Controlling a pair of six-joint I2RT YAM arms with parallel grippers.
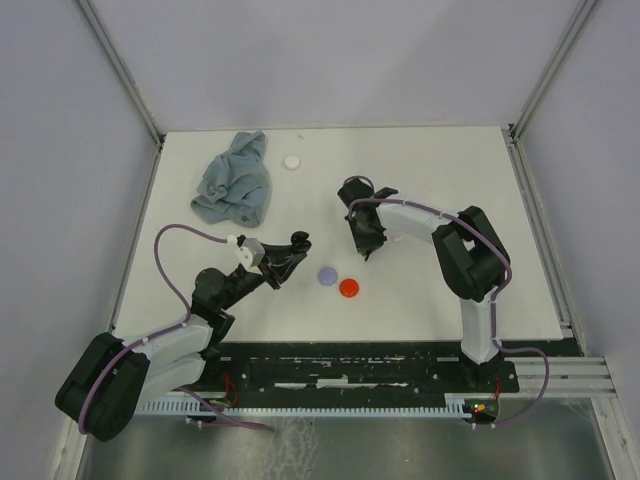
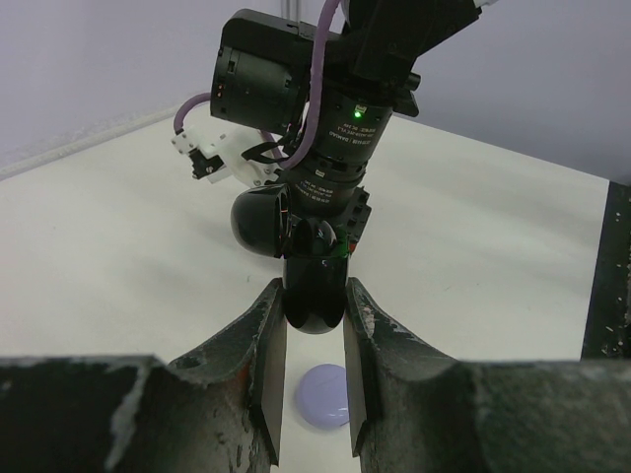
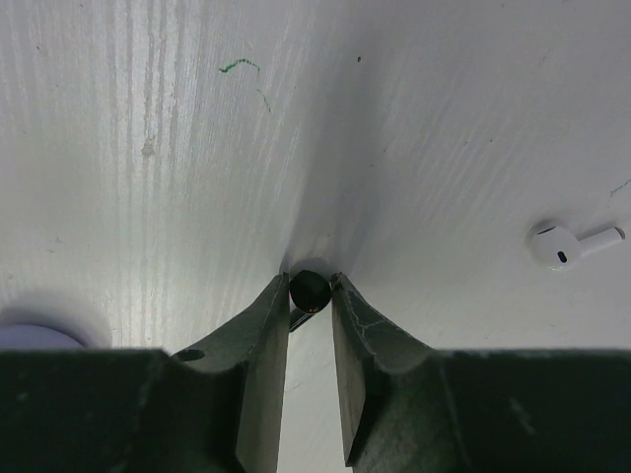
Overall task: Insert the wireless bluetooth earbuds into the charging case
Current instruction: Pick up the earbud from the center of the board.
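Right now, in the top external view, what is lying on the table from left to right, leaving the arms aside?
blue-grey cloth → white disc → lavender disc → red disc

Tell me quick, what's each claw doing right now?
Left claw: closed, holding the black case.
Right claw: partly open, around a black earbud.
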